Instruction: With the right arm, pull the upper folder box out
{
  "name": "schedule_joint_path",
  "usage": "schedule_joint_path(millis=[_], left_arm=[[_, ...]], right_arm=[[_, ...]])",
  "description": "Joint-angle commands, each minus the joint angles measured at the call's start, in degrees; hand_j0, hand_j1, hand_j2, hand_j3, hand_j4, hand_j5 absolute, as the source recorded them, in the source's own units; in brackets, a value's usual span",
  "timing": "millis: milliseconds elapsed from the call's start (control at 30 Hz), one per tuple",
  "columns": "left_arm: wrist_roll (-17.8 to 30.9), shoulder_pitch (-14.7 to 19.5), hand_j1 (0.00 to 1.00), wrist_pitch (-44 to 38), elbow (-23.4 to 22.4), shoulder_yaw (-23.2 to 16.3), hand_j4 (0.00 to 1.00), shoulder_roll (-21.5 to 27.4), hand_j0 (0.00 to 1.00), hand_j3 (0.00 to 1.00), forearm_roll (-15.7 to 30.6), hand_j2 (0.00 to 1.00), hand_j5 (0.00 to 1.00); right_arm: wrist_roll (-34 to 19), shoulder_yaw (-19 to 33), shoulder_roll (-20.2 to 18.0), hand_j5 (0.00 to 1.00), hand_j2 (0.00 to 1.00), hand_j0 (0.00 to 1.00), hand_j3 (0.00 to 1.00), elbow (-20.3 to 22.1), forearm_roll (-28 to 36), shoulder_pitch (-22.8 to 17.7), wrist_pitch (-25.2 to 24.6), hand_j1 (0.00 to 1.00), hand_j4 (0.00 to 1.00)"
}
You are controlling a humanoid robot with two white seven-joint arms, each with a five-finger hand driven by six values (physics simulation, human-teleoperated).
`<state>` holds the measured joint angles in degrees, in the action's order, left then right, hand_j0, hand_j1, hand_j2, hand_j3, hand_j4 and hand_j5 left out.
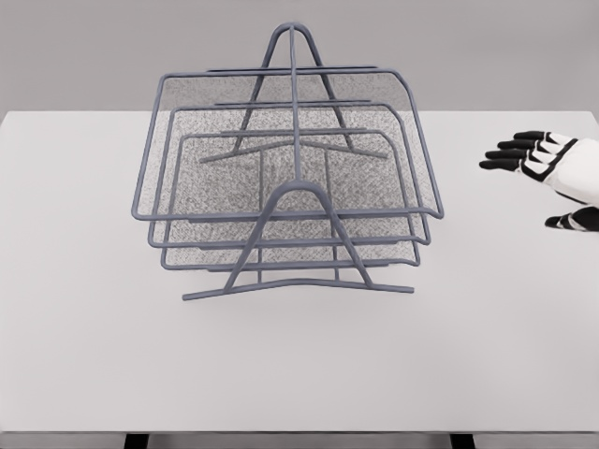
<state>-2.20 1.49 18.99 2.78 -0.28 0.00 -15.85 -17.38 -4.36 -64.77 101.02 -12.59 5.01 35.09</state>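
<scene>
A grey wire rack (290,168) stands on the white bench (94,355), a little left of the middle and toward the far side. It carries three stacked mesh trays, held between two A-shaped wire stands, one at the near end (299,243) and one at the far end (293,84). The upper folder box (281,140) is the topmost and widest tray; it sits fully within the rack, its near rim (281,214) lying just above the rims of the two trays below and crossing behind the arch of the near stand. The middle tray (187,229) and the lowest tray (201,264) show mostly as rims stepping toward the near side. The right robot hand (552,173) enters at the right edge of the bench, well apart from the rack and touching nothing. Its dark-tipped fingers (510,152) are spread and extended, pointing left toward the rack, with the thumb (569,221) apart on the near side. Whether the palm rests on the bench or hangs just above it is hard to judge from this angle.
</scene>
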Motion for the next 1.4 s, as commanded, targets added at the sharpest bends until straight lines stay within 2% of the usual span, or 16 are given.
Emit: schedule_joint_path(millis=[0, 133, 200, 233, 267, 300, 400, 533, 567, 733, 800, 1367], left_arm=[[0.0, 0.0, 1.00, 0.0, 0.0, 0.0, 1.00, 0.0, 1.00, 1.00, 0.0, 1.00, 1.00], [0.0, 0.0, 1.00, 0.0, 0.0, 0.0, 1.00, 0.0, 1.00, 1.00, 0.0, 1.00, 1.00], [0.0, 0.1, 1.00, 0.0, 0.0, 0.0, 1.00, 0.0, 1.00, 1.00, 0.0, 1.00, 1.00], [0.0, 0.1, 1.00, 0.0, 0.0, 0.0, 1.00, 0.0, 1.00, 1.00, 0.0, 1.00, 1.00], [0.0, 0.1, 1.00, 0.0, 0.0, 0.0, 1.00, 0.0, 1.00, 1.00, 0.0, 1.00, 1.00], [0.0, 0.1, 1.00, 0.0, 0.0, 0.1, 1.00, 0.0, 1.00, 1.00, -0.1, 1.00, 1.00], [0.0, 0.1, 1.00, 0.0, 0.0, 0.1, 1.00, 0.0, 1.00, 1.00, 0.0, 1.00, 1.00], [0.0, 0.0, 1.00, 0.0, 0.0, 0.0, 1.00, 0.0, 1.00, 1.00, 0.0, 1.00, 1.00], [0.0, 0.1, 1.00, 0.0, 0.0, 0.0, 1.00, 0.0, 1.00, 1.00, 0.0, 1.00, 1.00], [0.0, 0.0, 1.00, 0.0, 0.0, 0.0, 1.00, 0.0, 1.00, 1.00, 0.0, 1.00, 1.00], [0.0, 0.1, 1.00, 0.0, 0.0, 0.0, 1.00, 0.0, 1.00, 1.00, 0.0, 1.00, 1.00], [0.0, 0.1, 1.00, 0.0, 0.0, 0.0, 1.00, 0.0, 1.00, 1.00, -0.1, 1.00, 1.00]], right_arm=[[0.0, 0.1, -0.1, 1.00, 1.00, 1.00, 1.00, 0.2, 0.5, 0.1, -0.1, 1.00, 1.00], [0.1, -0.3, 1.0, 1.00, 1.00, 1.00, 1.00, 0.1, 0.3, 1.4, -0.1, 1.00, 1.00], [-0.4, -1.7, 3.6, 1.00, 1.00, 1.00, 1.00, -2.1, 0.0, 3.3, -0.1, 1.00, 1.00], [-0.4, -4.3, 4.5, 1.00, 1.00, 1.00, 1.00, -3.0, -0.6, 5.8, -0.1, 1.00, 1.00], [-0.4, -9.3, 7.9, 1.00, 1.00, 1.00, 1.00, -6.2, -2.1, 11.4, -0.1, 1.00, 1.00], [-0.4, -12.3, 8.4, 1.00, 1.00, 1.00, 1.00, -7.3, -2.6, 15.7, -0.1, 1.00, 1.00], [-0.4, -15.1, 8.9, 1.00, 1.00, 1.00, 1.00, -7.6, -2.7, 18.5, -0.1, 1.00, 1.00], [-0.4, -21.8, 11.3, 1.00, 1.00, 1.00, 1.00, -8.8, -2.7, 26.5, -0.1, 1.00, 1.00], [-0.4, -22.7, 12.5, 1.00, 1.00, 1.00, 1.00, -8.9, -2.8, 27.2, -0.1, 1.00, 1.00], [-0.4, -24.3, 12.6, 1.00, 1.00, 1.00, 1.00, -8.8, -3.8, 27.3, -0.1, 1.00, 1.00], [-0.4, -24.3, 14.2, 1.00, 1.00, 1.00, 1.00, -8.8, -5.4, 27.2, -0.1, 1.00, 1.00], [-0.3, -26.7, 13.5, 1.00, 1.00, 1.00, 1.00, -9.3, -8.8, 24.7, -0.1, 1.00, 1.00]])
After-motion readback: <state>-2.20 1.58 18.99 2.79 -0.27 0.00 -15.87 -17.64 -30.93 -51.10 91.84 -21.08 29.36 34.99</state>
